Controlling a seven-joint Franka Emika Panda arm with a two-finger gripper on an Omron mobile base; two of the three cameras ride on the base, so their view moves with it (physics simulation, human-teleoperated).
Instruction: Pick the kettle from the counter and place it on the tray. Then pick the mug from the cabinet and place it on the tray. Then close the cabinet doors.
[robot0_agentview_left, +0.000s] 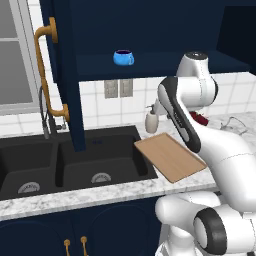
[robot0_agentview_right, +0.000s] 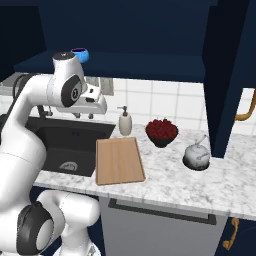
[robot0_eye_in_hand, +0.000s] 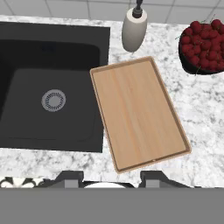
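The silvery kettle (robot0_agentview_right: 196, 156) stands on the marble counter (robot0_agentview_right: 170, 186), right of the wooden tray (robot0_agentview_right: 119, 160) (robot0_agentview_left: 170, 156) (robot0_eye_in_hand: 138, 113), which is bare. The blue mug (robot0_agentview_left: 123, 57) (robot0_agentview_right: 80, 53) sits on the shelf inside the navy cabinet (robot0_agentview_left: 160, 64). Both cabinet doors (robot0_agentview_left: 62, 75) (robot0_agentview_right: 227, 75) stand swung open. My gripper (robot0_eye_in_hand: 111, 178) (robot0_agentview_right: 84, 115) hovers high above the tray's left edge and looks down on it. It is open, with nothing between its fingers, and well to the left of the kettle.
A cream soap bottle (robot0_eye_in_hand: 134, 28) (robot0_agentview_right: 125, 122) stands behind the tray. A dark bowl of red fruit (robot0_agentview_right: 161, 131) (robot0_eye_in_hand: 203, 48) sits between tray and kettle. The black sink (robot0_eye_in_hand: 48, 87) (robot0_agentview_left: 75, 160) lies left of the tray, with a faucet (robot0_agentview_left: 45, 117) behind it.
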